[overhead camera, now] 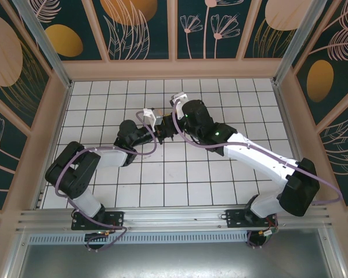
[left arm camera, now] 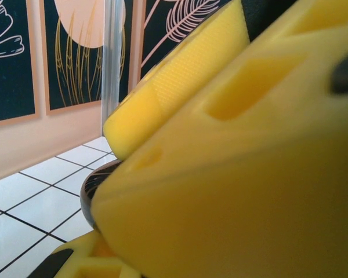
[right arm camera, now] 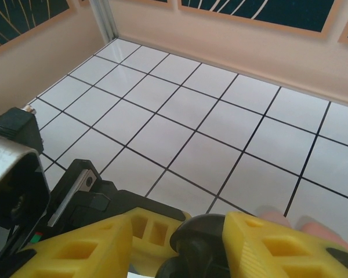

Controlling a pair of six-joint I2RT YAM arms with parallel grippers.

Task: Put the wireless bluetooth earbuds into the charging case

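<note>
Where they meet over the middle of the table (overhead camera: 220, 191), seen from above, the left gripper (overhead camera: 158, 136) and right gripper (overhead camera: 169, 132) stand tip to tip; whatever lies between them is too small to tell. From the left wrist, yellow fingers (left arm camera: 180, 81) crowd the lens; a dark, glossy, rounded case (left arm camera: 95, 191) is wedged among them; the left jaws are together, seemingly clamped on it. From the right wrist, the right jaws stand apart with the case (right arm camera: 197, 246) between them; whether they press on it I cannot tell; two pale pink blurs just behind one finger may be earbuds (right arm camera: 296, 223), too blurred to be sure. The risk, as I judge it, is the crowding. A smooth round case pinched by one gripper could twist or slip if the other nudges it; an earbud not fully seated could tip out if the case tilts; a bud dropped on the tiles would be hard to pick up.
</note>
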